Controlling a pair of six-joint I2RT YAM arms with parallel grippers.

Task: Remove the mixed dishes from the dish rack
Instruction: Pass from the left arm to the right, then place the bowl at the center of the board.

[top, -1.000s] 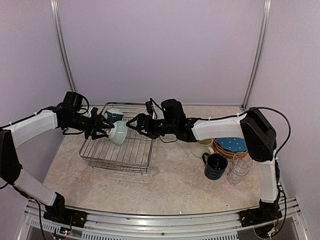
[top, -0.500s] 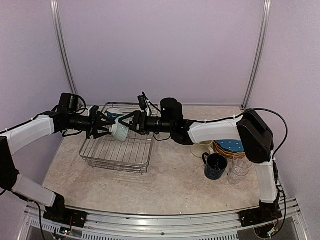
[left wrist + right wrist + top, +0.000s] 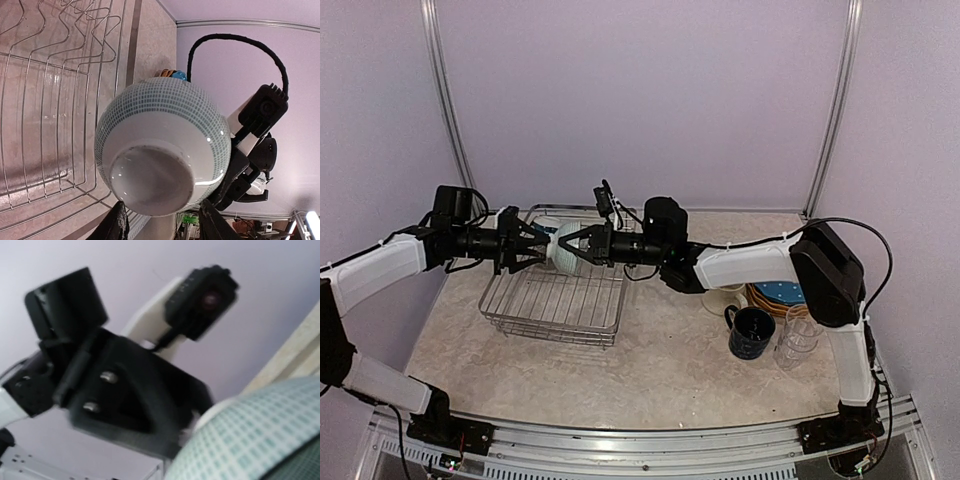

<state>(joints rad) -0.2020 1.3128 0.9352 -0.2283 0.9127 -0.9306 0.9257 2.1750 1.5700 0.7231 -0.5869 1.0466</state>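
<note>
Above the dish rack (image 3: 555, 308), clear of its wires, the bowl (image 3: 564, 250) hangs on its side between the two arms. It is pale with a fine green-blue check.

Left gripper (image 3: 546, 248): clamped on the bowl's foot end. The left wrist view shows its fingers (image 3: 119, 227) flanking the base ring.

Right gripper (image 3: 579, 243): closed. One second ago it stood wide and short of the bowl. It has since come in against the rim side and snapped shut. The pinch point is hidden in every view, so a hold on the rim is a judgement. The right wrist view shows the checked wall, very close, and the left gripper beside it.

Finding: the bowl is held from both ends. I judge this to be a handover, left to right, at the point of transfer.

Already unloaded on the table (image 3: 660, 370), right side, close together: plates (image 3: 782, 292), cream mug (image 3: 723, 298), navy mug (image 3: 752, 333) and glasses (image 3: 800, 336). The bowl presumably joins them.

A teal item (image 3: 546, 231) shows at the rack's far end, too hidden to name, so the rack is likely not finished.

Required next: the left gripper lets go before the right arm draws away.

Risk: any pull while both arms hold strains a smooth glazed bowl. A thin rim pinch may slip once it carries the full weight.
</note>
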